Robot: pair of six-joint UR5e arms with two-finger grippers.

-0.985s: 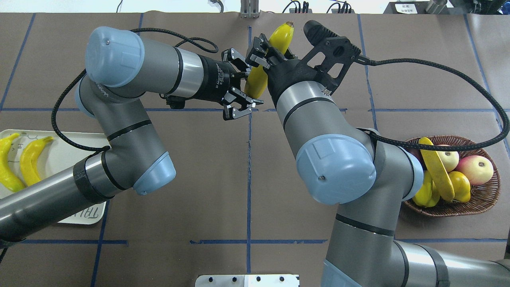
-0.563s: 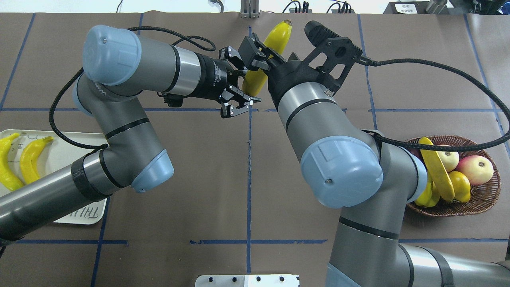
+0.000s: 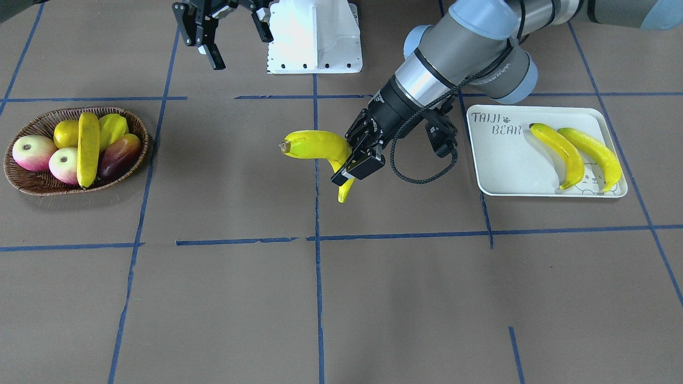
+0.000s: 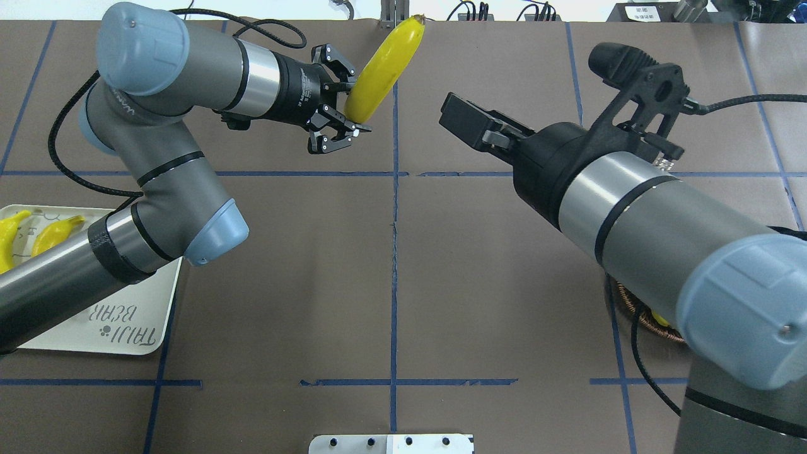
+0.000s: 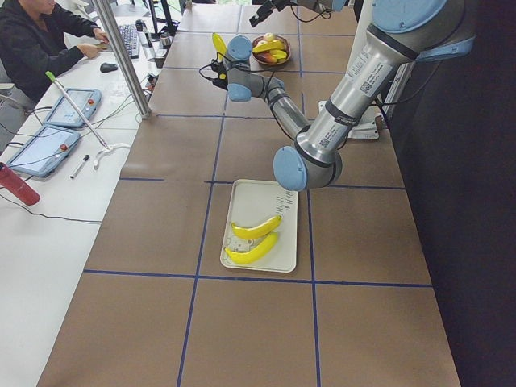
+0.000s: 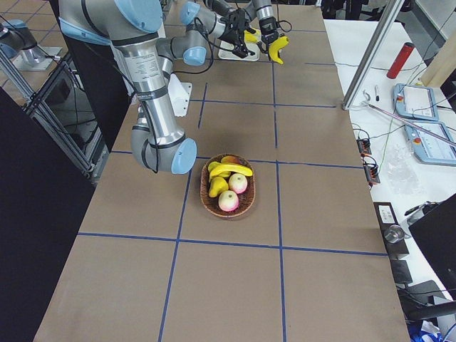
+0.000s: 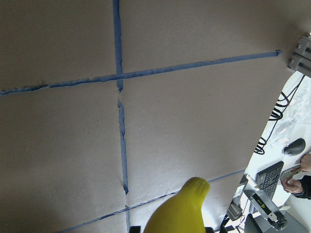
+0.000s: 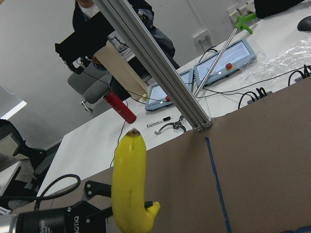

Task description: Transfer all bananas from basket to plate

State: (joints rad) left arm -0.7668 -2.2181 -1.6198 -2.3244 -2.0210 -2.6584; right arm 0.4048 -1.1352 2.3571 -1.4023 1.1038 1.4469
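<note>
My left gripper is shut on the lower part of one banana and holds it above the table's middle, tip pointing up and away. That banana also shows in the right wrist view and in the left wrist view. My right gripper is open and empty, raised near the robot's base, well apart from the banana. Two bananas lie on the plate. One banana lies across the fruit in the basket.
The basket also holds apples, a lemon, a starfruit and a dark mango. The white robot base stands at the table's near edge. In the overhead view my right arm hides most of the basket.
My right gripper has let go of the banana and drawn back to the right. My left gripper has closed on it and carried it left and farther from the robot.
</note>
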